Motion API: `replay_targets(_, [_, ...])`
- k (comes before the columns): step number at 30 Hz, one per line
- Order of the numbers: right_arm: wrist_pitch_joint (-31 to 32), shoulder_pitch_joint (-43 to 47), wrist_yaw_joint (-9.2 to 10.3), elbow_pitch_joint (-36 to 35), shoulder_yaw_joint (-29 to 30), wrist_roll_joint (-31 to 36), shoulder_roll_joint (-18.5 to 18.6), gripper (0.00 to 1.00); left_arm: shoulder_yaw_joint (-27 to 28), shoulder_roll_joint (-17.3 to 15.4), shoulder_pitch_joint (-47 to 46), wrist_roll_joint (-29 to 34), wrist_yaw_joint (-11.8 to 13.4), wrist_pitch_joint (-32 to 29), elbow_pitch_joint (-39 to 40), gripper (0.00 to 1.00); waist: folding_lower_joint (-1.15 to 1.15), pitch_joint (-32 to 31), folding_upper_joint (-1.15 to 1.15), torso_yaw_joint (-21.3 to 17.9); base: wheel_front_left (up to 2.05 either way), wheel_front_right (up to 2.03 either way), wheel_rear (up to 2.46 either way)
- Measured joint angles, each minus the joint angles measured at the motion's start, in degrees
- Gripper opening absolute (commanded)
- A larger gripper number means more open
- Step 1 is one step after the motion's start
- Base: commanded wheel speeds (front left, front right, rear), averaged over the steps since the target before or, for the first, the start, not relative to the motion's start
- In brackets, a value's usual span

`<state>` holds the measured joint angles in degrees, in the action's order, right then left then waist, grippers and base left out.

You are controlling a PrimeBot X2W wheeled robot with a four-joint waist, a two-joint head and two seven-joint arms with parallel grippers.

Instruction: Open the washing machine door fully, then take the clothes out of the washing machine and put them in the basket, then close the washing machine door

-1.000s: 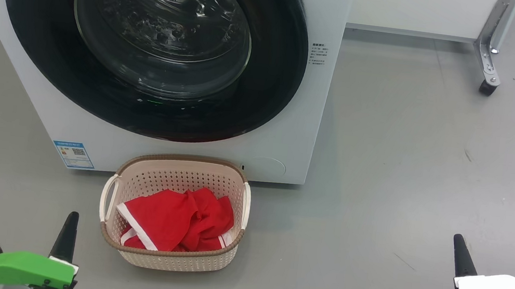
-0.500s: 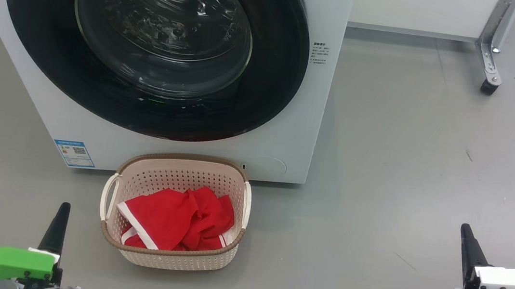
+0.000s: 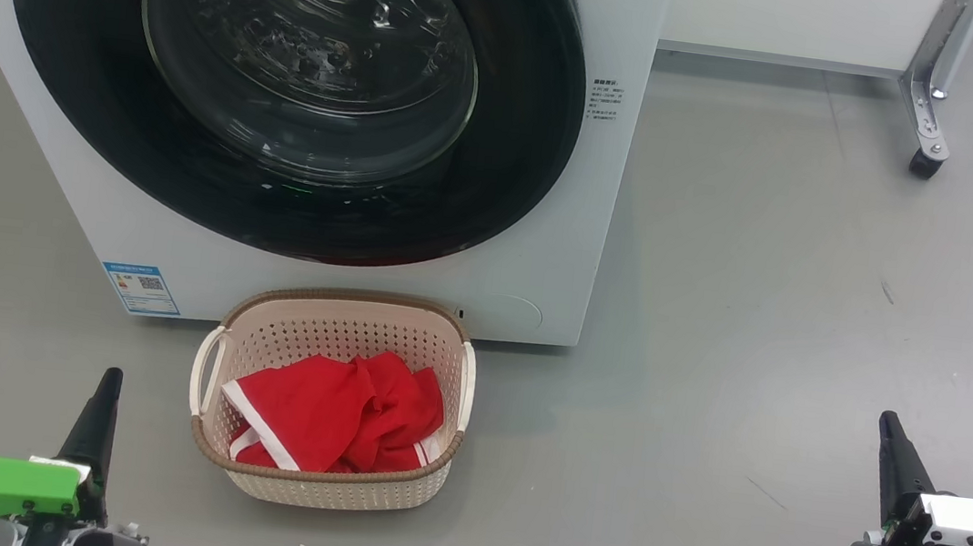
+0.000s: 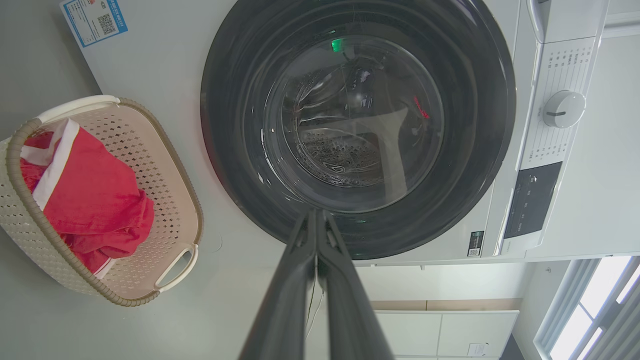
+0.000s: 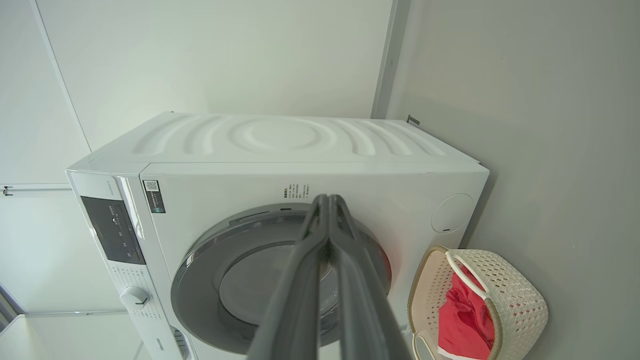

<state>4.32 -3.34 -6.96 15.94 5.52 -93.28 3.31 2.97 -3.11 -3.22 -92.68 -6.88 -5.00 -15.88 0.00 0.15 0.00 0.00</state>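
Observation:
The white washing machine [image 3: 588, 230] [image 4: 510, 165] [image 5: 300, 145] stands ahead with its round black-rimmed door [image 3: 288, 86] [image 4: 357, 125] [image 5: 280, 270] flat against the front. On the floor just in front sits the cream basket [image 3: 340, 330] [image 4: 165, 165] [image 5: 510, 290], and red clothes with white trim [image 3: 333, 416] [image 4: 90, 200] [image 5: 462, 320] lie inside it. My left gripper [image 3: 104, 385] [image 4: 316, 216] is low at the basket's left, shut and holding nothing. My right gripper [image 3: 890, 429] [image 5: 328, 200] is far to the right over bare floor, shut and holding nothing.
Grey floor [image 3: 768, 296] spreads to the machine's right. A metal leg with a caster wheel [image 3: 920, 162] stands at the back right under a white cabinet. A blue label sticker [image 3: 138, 288] marks the machine's lower left corner. The control panel and dial [image 4: 564, 109] sit above the door.
Both arms have drawn back: the left gripper moved slightly up and left, the right gripper shifted right and its fingertip rose slightly. Basket, clothes and door stay put.

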Motion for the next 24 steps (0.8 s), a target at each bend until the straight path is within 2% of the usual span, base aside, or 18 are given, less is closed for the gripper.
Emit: replay_targets(24, [0.0, 0.0, 0.0, 0.0, 0.1, 0.0, 0.0, 0.0, 0.1, 0.0, 0.0, 0.0, 0.0, 0.0, -0.1, 0.0, 0.0, 0.0, 0.0, 0.0, 0.0, 0.0, 0.0])
